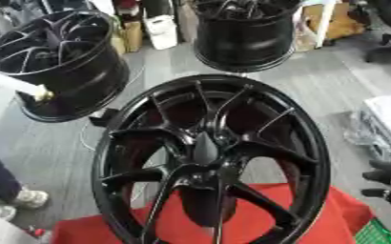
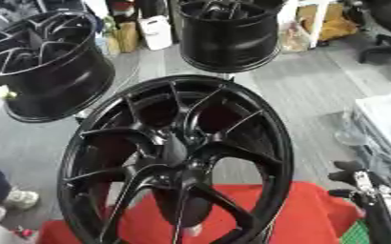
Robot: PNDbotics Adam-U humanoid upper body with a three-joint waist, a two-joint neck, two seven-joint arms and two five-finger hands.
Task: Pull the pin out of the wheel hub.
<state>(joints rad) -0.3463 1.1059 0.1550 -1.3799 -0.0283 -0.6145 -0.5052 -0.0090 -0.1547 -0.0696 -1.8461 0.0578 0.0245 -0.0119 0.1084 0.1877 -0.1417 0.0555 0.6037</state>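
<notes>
A large glossy black wheel hub (image 1: 211, 157) lies tilted, its face turned toward the camera. It is a smooth, hard-looking alloy form: thin paired spokes fan out from a small centre boss to a broad round rim, with wedge-shaped openings between them. Through the lower openings shows a red cloth (image 1: 257, 219), soft and matte, which covers the bench under the wheel hub. The pin itself cannot be made out; the centre of the wheel hub is dark and its details blur together.

To the right of the wheel hub, low at the picture's edge, the right hand (image 2: 362, 183) shows as black fingers with a silver metal piece beside them. It is apart from the wheel hub's rim and touches nothing that can be seen; its fingers are spread. The left hand shows in neither view.

Just below the right hand, at the corner, is a green basket (image 1: 375, 233) with a grid pattern.

Behind the wheel hub, on the grey plank floor (image 1: 315, 90), stand two more black rims: a deep barrel-shaped one (image 1: 61, 62) to the upper left, tilted so its spokes face up, and another (image 1: 245, 35) straight behind. A white plastic canister (image 1: 160, 31) stands between them.
</notes>
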